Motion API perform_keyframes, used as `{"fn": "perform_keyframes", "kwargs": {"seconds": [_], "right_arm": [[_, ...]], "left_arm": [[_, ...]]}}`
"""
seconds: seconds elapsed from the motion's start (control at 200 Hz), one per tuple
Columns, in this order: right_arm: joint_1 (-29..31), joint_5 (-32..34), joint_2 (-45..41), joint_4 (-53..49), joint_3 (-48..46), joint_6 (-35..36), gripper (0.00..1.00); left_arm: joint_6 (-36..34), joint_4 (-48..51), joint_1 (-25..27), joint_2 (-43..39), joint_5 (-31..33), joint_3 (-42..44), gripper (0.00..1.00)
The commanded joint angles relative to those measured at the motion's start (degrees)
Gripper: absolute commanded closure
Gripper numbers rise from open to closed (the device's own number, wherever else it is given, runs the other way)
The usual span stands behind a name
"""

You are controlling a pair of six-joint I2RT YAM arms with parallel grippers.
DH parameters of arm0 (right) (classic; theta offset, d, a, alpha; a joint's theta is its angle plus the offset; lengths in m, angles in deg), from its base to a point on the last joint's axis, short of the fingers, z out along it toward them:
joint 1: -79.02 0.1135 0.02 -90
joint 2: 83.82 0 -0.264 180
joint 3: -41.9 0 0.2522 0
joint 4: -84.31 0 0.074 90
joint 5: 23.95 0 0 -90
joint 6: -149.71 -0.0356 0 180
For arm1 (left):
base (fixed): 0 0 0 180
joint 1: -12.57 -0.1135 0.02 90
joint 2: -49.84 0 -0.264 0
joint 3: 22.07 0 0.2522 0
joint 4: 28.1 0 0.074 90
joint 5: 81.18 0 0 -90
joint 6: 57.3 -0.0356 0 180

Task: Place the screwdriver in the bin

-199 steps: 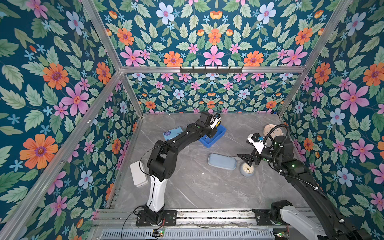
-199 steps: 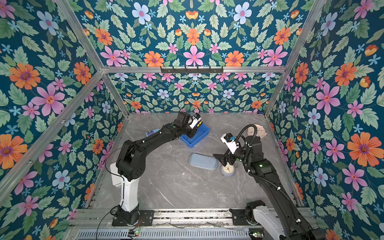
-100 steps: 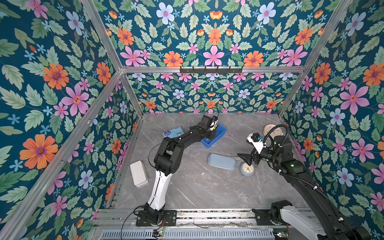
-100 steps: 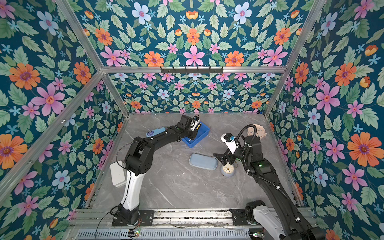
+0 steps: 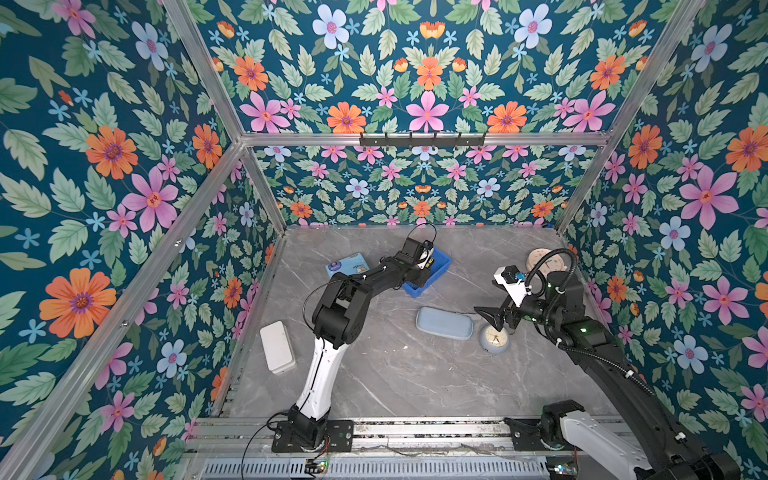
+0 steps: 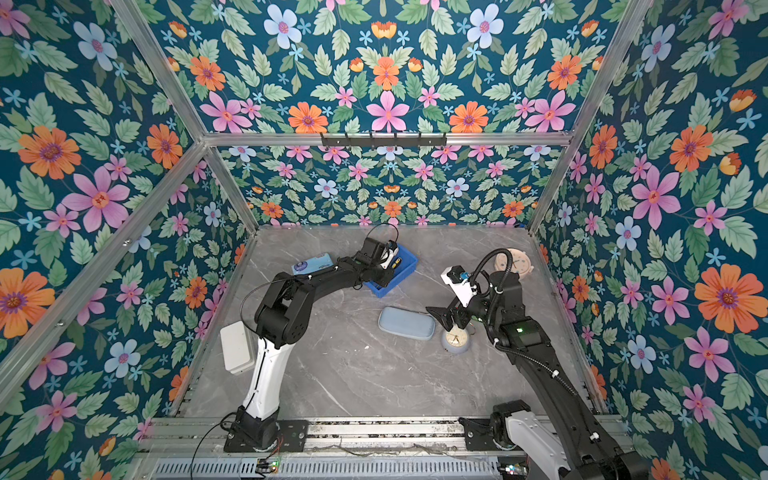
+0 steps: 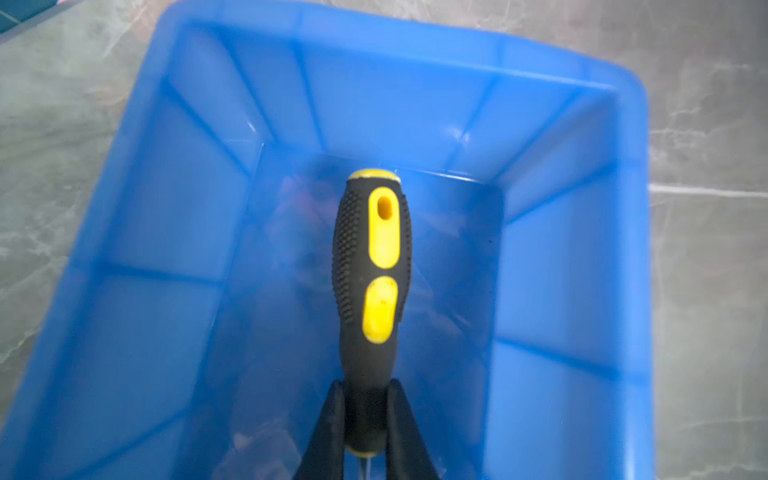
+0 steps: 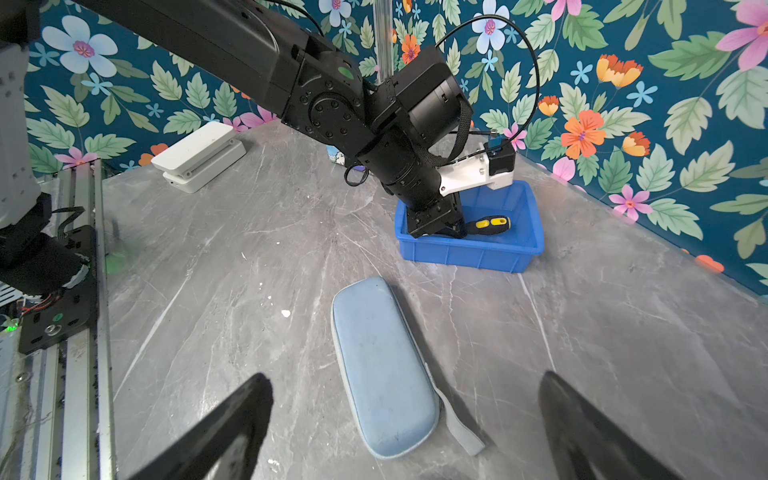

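Observation:
The bright blue bin (image 7: 561, 249) fills the left wrist view, and both top views show it at the back middle of the table (image 5: 417, 290) (image 6: 384, 289). My left gripper (image 7: 365, 386) reaches down inside it, shut on the lower end of the screwdriver (image 7: 370, 291) handle, which is black with yellow. In the right wrist view the screwdriver (image 8: 490, 224) lies low and nearly level inside the bin (image 8: 478, 253). Its shaft is hidden behind the fingers. My right gripper (image 8: 403, 376) hangs open above the table, with nothing between its fingers.
A pale blue rounded case (image 5: 444, 323) lies mid-table below my right gripper (image 5: 488, 313). A small round clock (image 5: 492, 338) sits beside it. A white box (image 5: 277, 347) lies at the left edge, a blue packet (image 5: 347, 264) left of the bin, and a round beige clock (image 5: 544, 262) at the back right.
My left arm has swung its elbow to the right and lowered the held screwdriver into the bin. The right arm has stayed still.

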Motion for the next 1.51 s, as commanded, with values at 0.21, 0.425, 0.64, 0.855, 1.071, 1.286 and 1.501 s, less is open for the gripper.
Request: {"fn": "perform_keyframes", "kwargs": {"seconds": [0.21, 0.425, 0.64, 0.855, 1.071, 1.286, 1.501], "right_arm": [[0.1, -0.1, -0.5, 1.4, 0.3, -0.6, 0.01], [0.0, 0.1, -0.4, 2.1, 0.4, -1.6, 0.01], [0.0, 2.1, -0.1, 4.6, -0.4, -2.7, 0.01], [0.1, 4.0, 0.5, 11.0, -3.2, -5.5, 0.01], [0.0, 8.1, 0.6, 14.1, -5.1, -5.9, 0.01], [-4.1, 8.7, 0.8, 15.8, -6.4, -8.0, 0.01], [-11.2, 11.8, 1.6, 24.1, -10.7, -12.5, 0.01]], "left_arm": [[-0.1, -1.7, 0.0, -1.1, -0.9, -0.4, 0.73], [0.0, -4.3, 0.0, -5.3, -1.2, 2.1, 0.44], [0.7, -7.2, 0.0, -13.2, -1.1, 7.0, 0.21], [1.3, -12.0, 0.0, -23.5, 0.4, 16.2, 0.08], [1.9, -19.9, -0.5, -34.0, 5.5, 28.4, 0.00], [4.1, -32.0, -4.1, -45.3, 6.1, 45.4, 0.01], [3.1, -35.8, -8.4, -54.4, 10.0, 58.5, 0.00]]}}
